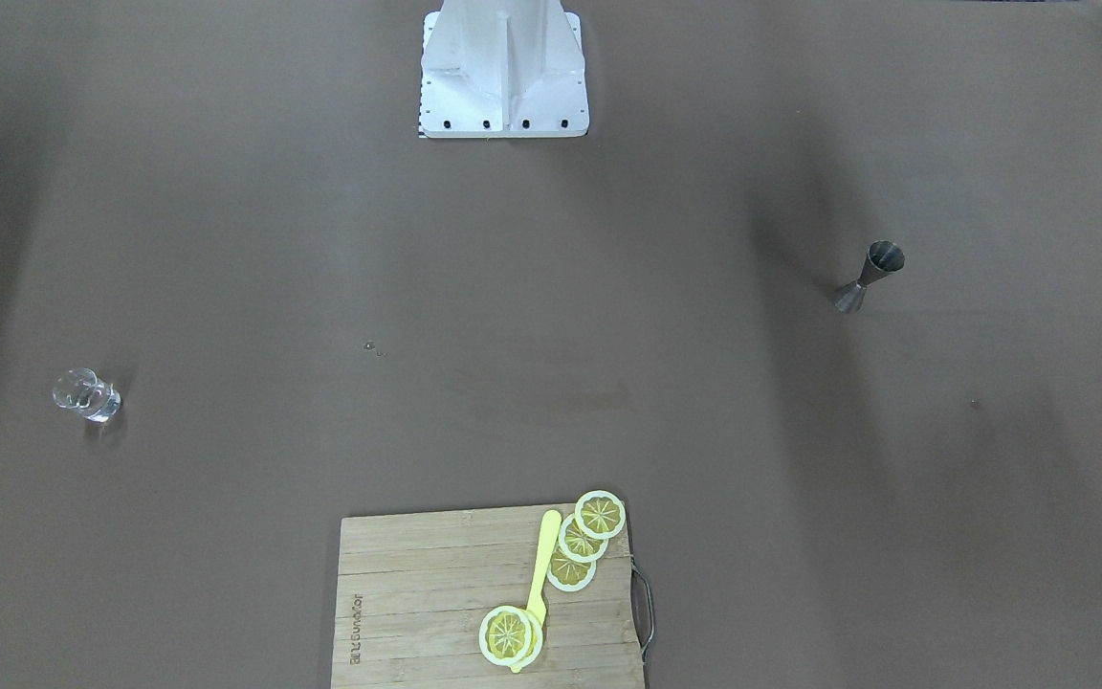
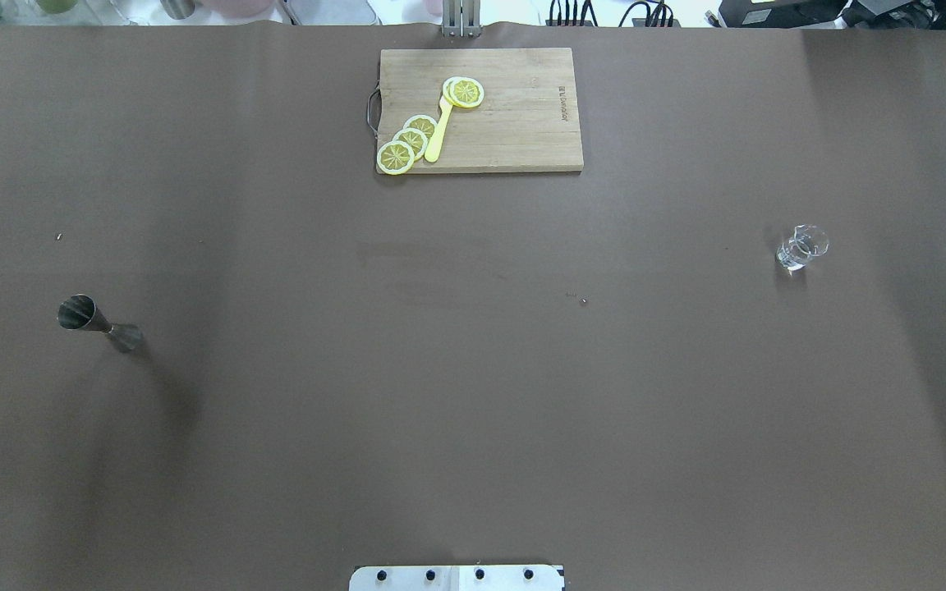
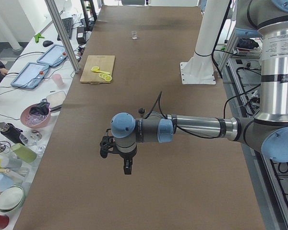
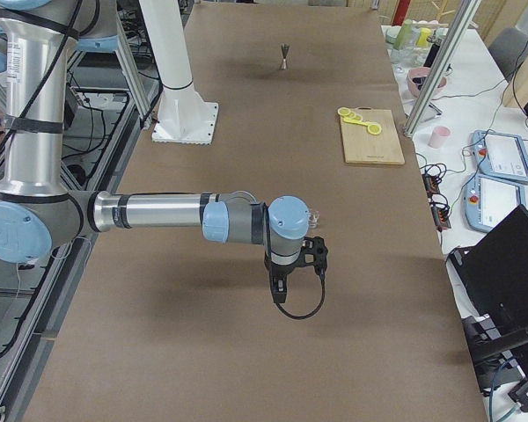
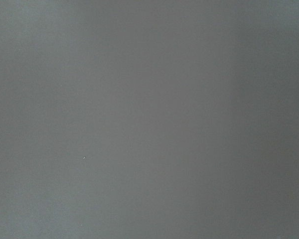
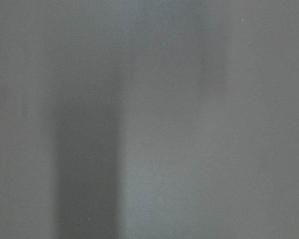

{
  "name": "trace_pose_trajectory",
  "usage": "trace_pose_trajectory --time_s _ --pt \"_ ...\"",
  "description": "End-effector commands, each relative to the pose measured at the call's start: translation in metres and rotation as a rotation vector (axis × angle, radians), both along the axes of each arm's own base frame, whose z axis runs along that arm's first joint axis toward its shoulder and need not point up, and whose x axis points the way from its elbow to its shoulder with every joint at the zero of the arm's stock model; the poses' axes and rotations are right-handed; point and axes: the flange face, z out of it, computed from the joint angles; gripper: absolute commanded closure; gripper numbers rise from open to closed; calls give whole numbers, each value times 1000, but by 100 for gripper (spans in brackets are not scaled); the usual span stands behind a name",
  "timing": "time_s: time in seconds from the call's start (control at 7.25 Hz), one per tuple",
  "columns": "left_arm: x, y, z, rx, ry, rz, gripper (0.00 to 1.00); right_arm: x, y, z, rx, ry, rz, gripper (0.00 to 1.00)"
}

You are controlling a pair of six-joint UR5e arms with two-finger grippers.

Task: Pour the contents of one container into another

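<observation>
A small steel jigger stands upright on the brown table on my left side. A small clear glass stands on my right side. Neither gripper shows in the overhead or front views. In the exterior left view my left gripper hangs above the table and points down. In the exterior right view my right gripper does the same. From these side views I cannot tell whether either is open or shut. Both wrist views show only bare table.
A wooden cutting board lies at the table's far edge in the middle. On it are several lemon slices and a yellow knife. My white base stands at the near edge.
</observation>
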Motion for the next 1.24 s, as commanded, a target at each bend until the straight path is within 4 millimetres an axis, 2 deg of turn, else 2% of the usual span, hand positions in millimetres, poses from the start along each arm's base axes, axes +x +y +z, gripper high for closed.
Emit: trace_pose_trajectory --time_s 0.0,1.1 --pt "0 -2 -2 7 0 1 1 0 0 0 1 1 0 0" --pt "0 -8 -11 60 -2 -4 1 0 -1 -1 2 -1 0 0"
